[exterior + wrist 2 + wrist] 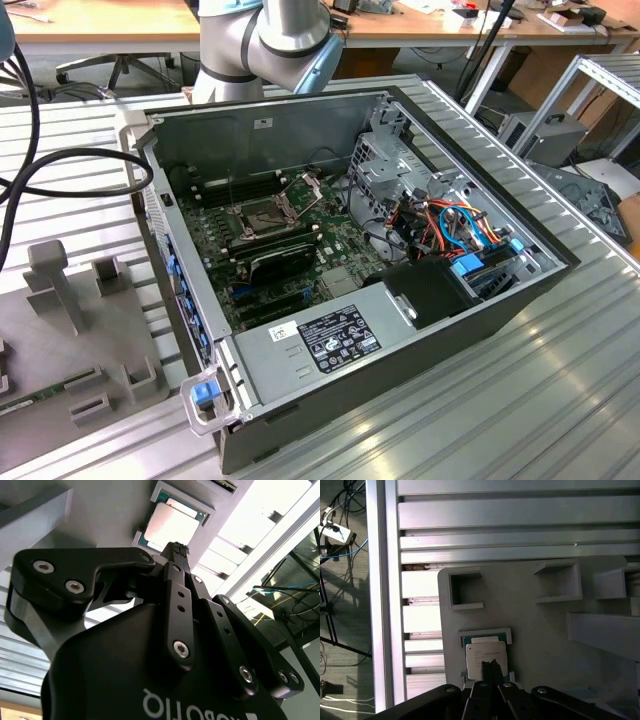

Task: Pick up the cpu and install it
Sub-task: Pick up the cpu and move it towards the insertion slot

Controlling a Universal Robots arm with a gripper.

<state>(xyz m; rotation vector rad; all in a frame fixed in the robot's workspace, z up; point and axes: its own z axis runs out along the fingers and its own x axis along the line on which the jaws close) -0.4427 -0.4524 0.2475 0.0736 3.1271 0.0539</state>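
The pincer (pixel 490 665) is closed on nothing. The cpu (pixel 486 652) lies just beyond its tips, seated in a recess of the grey fixture plate (pixel 545 630). Pickup and installation both remain outstanding.

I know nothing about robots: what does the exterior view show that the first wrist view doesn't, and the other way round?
Exterior view adds: the open computer case with its motherboard and silver socket, and the arm's grey joint. First wrist view adds: the cpu lying flat in a pocket, with the shut fingers in front of it. Both share: the grey holder plate and the ribbed metal table.
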